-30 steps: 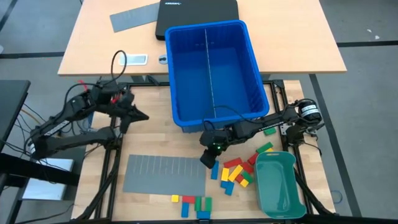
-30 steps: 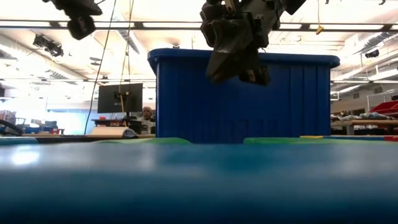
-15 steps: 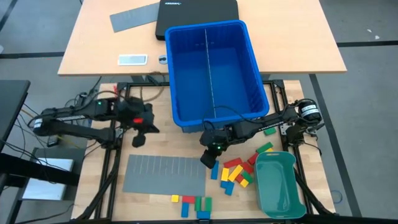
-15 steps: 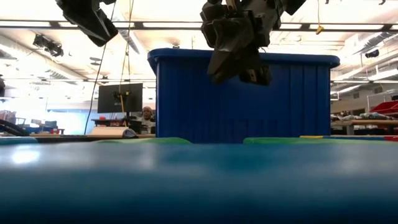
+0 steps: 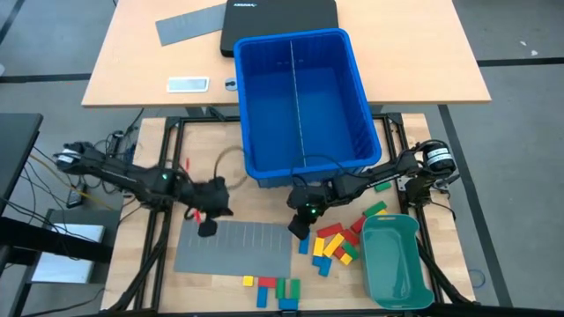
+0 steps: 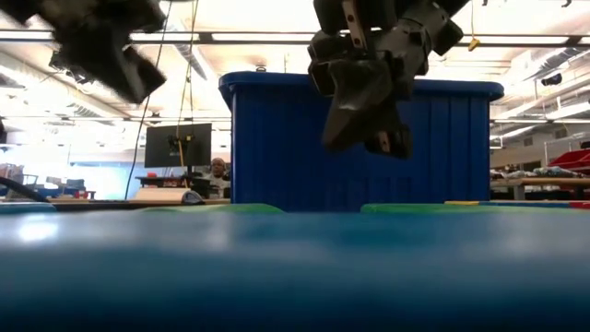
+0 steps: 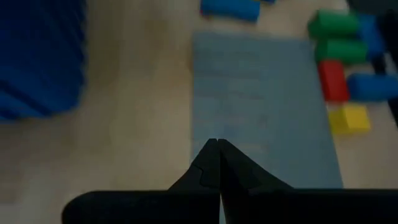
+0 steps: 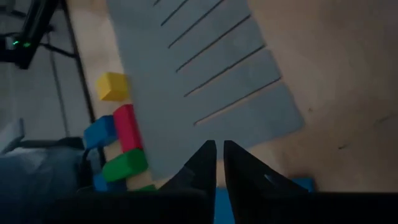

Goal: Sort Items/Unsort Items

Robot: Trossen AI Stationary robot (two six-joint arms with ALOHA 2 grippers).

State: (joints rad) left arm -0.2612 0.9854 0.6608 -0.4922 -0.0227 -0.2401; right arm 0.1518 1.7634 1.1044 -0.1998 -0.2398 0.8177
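The items are small red, yellow, green and blue blocks. One heap [image 5: 335,246] lies beside the teal tray [image 5: 392,260], and a row [image 5: 273,286] lies at the near edge of the grey slotted sheet [image 5: 233,248]. My left gripper [image 5: 209,227] [image 7: 217,146] is shut and hovers over the sheet's far left corner. My right gripper [image 5: 300,229] [image 8: 219,148] hangs over the sheet's far right corner, just above a blue block [image 5: 304,245]. Only a thin slit shows between its fingertips, with nothing in it. In the right wrist view a yellow block [image 8: 112,86] and a red block [image 8: 127,127] lie by the sheet.
A big blue bin [image 5: 300,97] with a middle divider stands at the table's far side, close behind both grippers. Two green blocks [image 5: 377,198] lie between the bin and the tray. Bare wood lies left of the grey sheet.
My left arm has swung from the far left down and toward the table's right and near edge, ending over the grey sheet's far left corner, and has stayed shut. My right gripper has sunk a little toward the table.
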